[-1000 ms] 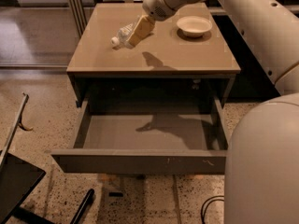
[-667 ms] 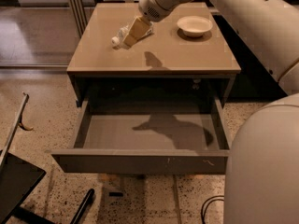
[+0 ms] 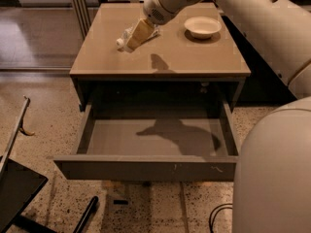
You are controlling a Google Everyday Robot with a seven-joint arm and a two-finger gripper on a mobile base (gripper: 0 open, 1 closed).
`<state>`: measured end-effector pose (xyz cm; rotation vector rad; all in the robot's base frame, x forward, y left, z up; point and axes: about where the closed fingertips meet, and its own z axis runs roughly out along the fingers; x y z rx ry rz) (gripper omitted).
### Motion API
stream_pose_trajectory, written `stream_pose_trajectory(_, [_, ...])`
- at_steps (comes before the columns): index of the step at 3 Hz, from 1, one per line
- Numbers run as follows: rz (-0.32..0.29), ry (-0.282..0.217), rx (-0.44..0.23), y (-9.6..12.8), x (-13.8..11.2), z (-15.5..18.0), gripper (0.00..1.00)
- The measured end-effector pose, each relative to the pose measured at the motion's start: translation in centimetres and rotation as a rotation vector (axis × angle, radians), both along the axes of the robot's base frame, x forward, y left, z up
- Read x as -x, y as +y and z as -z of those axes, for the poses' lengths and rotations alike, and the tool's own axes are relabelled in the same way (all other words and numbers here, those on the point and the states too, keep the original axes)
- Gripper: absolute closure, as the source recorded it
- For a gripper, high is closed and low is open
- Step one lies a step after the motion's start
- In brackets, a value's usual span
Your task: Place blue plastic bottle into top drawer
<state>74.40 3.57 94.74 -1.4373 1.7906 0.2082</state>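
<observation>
The blue plastic bottle (image 3: 125, 37) lies on the tan table top (image 3: 170, 57) at its back left, white cap pointing left. My gripper (image 3: 139, 34), with tan pads, hangs from the white arm and is open well above the table top, hiding part of the bottle from view. The top drawer (image 3: 146, 168) is pulled wide open below the table top. Its grey inside (image 3: 121, 137) holds nothing and carries the arm's shadow.
A white round bowl (image 3: 202, 26) stands at the back right of the table top. My white arm and body fill the right side. A black frame (image 3: 19, 188) stands on the speckled floor at lower left. A cable (image 3: 218, 217) lies at the bottom.
My gripper has moved slightly left and down. The bottle, the bowl and the drawer have stayed where they were.
</observation>
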Motion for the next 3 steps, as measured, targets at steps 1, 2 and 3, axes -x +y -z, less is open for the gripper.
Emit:
stream_pose_trajectory(1, [0.059, 0.032, -0.009, -0.4, -0.6, -0.2, 0.00])
stream_pose_trajectory(2, [0.175, 0.115, 0.015, -0.5, -2.1, -0.3, 0.00])
stream_pose_trajectory(3, [0.310, 0.230, -0.006, -0.3, -2.8, 0.5, 0.00])
